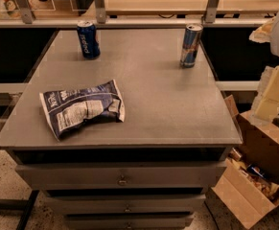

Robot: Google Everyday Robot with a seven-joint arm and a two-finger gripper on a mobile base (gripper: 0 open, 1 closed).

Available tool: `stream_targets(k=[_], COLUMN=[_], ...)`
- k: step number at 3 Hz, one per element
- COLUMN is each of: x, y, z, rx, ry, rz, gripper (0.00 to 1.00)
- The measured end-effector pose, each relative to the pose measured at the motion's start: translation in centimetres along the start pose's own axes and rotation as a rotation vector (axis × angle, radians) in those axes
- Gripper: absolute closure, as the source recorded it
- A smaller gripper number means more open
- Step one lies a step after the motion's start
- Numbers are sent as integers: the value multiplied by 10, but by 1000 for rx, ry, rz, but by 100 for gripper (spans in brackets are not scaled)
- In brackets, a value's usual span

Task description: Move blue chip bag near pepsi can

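Note:
The blue chip bag (84, 108) lies flat and crumpled on the front left of the grey tabletop (168, 99), its white print panels facing up. The pepsi can (88, 40) stands upright at the back left, well behind the bag. My gripper (269, 98) shows as a pale shape at the right edge of the view, beyond the table's right side and far from both the bag and the can. Nothing appears to be held in it.
A slimmer silver-and-blue can (191, 45) stands at the back right of the table. An open cardboard box (254, 176) with clutter sits on the floor to the right. Drawers (122, 178) front the table, and a railing (129, 22) runs behind it.

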State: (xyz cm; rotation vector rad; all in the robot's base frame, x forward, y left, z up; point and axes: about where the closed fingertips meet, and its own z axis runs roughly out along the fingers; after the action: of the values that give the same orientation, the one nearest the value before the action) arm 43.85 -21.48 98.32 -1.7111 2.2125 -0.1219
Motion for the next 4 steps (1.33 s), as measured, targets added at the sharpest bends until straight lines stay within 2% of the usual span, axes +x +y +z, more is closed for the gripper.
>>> stream_targets(k=[2, 3, 4], x=[-4, -27, -85], y=[3, 20, 47], z=[-2, 0, 14], rx=[-7, -3, 35], ry=[-24, -94, -228], rz=[-8, -45, -111], gripper=[0, 0, 0])
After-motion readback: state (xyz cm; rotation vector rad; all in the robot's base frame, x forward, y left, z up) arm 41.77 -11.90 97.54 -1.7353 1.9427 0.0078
